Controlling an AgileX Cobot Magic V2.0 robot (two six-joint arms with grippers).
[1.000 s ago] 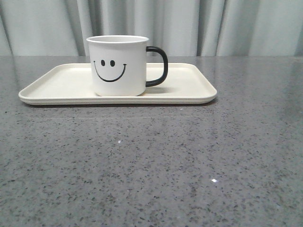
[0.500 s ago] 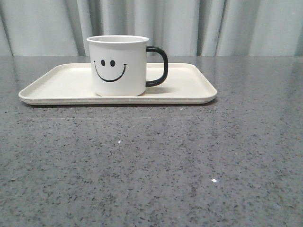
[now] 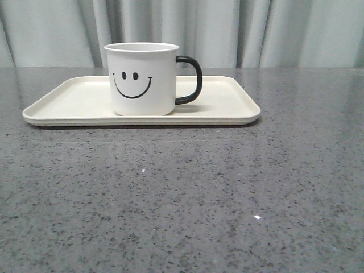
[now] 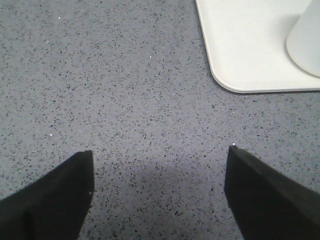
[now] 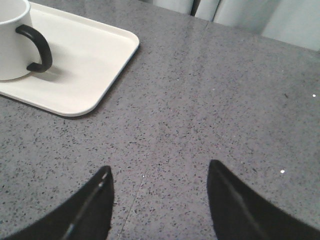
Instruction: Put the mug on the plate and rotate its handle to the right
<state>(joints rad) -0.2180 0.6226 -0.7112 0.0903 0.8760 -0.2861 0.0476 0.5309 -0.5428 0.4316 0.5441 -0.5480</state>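
on plate mug upright, handle right; claws apart.

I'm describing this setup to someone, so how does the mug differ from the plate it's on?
The mug is tall and cylindrical; the plate is wide, flat and rectangular. The mug is white with a black smiley and black handle; the plate is plain cream. Both look smooth and pale.
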